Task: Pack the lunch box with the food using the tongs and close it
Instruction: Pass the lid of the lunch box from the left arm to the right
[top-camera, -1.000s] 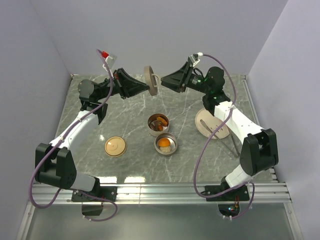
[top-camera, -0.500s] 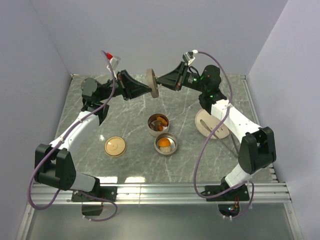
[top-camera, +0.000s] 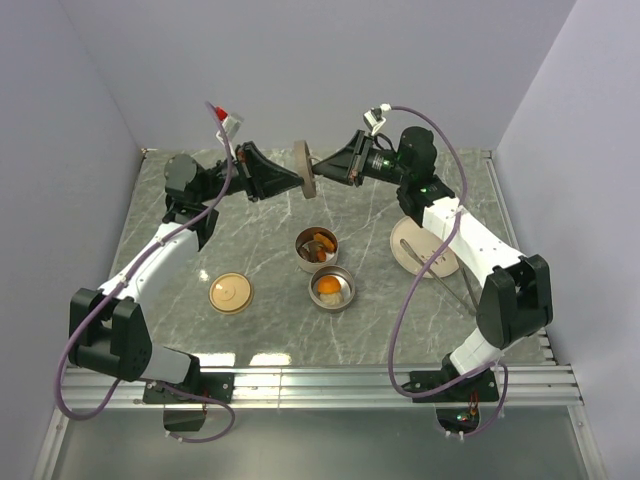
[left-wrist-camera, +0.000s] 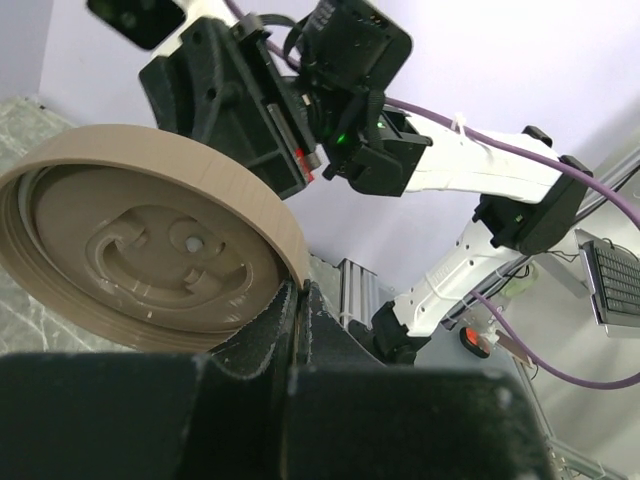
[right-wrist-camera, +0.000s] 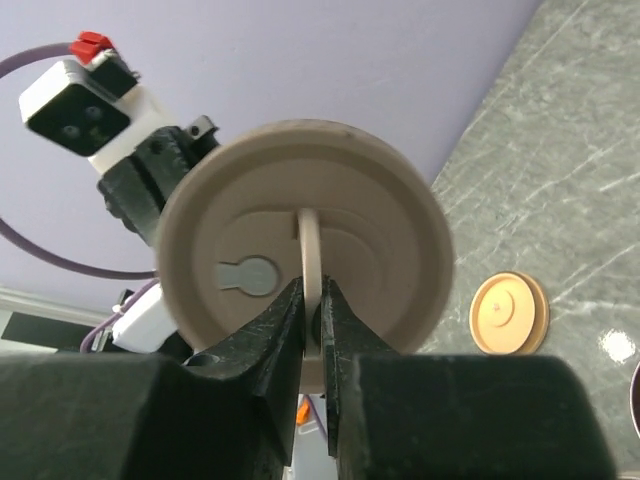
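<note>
One round tan lid (right-wrist-camera: 385, 235) stands on edge.

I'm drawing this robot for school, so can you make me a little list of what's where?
Held up: tan lid, on edge between the arms
Left tool: shut on its rim
Right tool: pinching its handle
On table: two steel cups with food, second lid, pink plate
</note>
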